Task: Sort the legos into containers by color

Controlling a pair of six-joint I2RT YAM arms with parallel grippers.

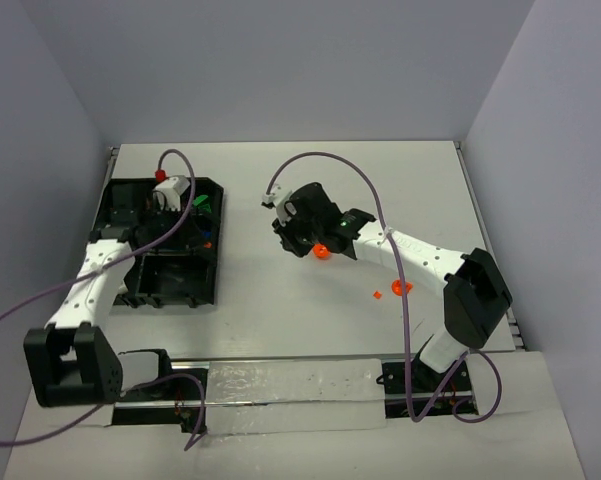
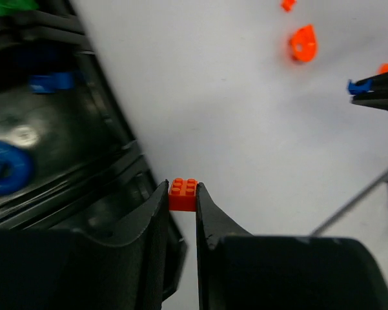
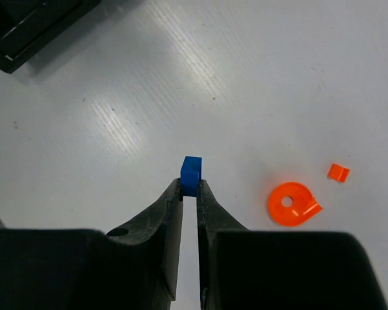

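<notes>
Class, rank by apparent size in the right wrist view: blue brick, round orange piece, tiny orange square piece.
1. Round orange plastic piece with a hole.
2. Blue plastic brick, in the right claw, nearer the camera.
3. Tiny orange square plastic piece; against the brick, unsure.

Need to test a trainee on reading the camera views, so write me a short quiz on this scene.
1. Multiple choice: the left gripper is shut on a studded brick of which colour? A blue, B orange, C green.
2. True or false: the right gripper is shut on a blue brick.
3. Fill in: in the right wrist view, ___ orange pieces lie loose on the table.
Key: 1 B. 2 true. 3 two, a round piece and a small chip.
</notes>
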